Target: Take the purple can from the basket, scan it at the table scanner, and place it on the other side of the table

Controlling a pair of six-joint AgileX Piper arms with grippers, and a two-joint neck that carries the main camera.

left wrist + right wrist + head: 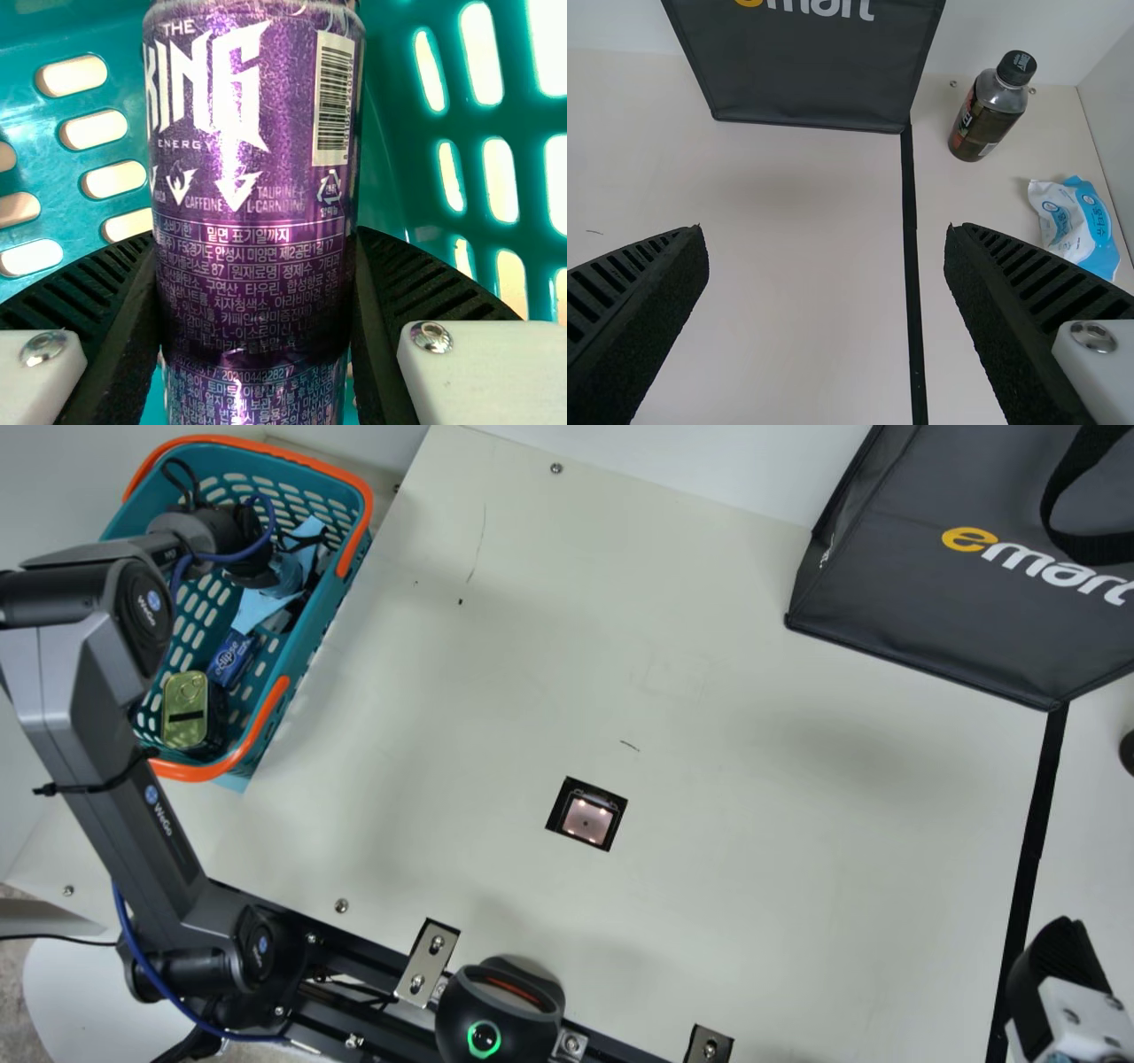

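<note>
Purple energy-drink can (252, 177) inside teal basket (321, 629), clamped by left gripper (255, 243), fingers parted to can width; right gripper (826, 235) wide open, empty. Risk: low, slanted lift could snag the can against the basket, twisting it loose.

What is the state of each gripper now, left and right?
Left gripper: closed on the purple can, inside the basket.
Right gripper: open, holding nothing.
</note>
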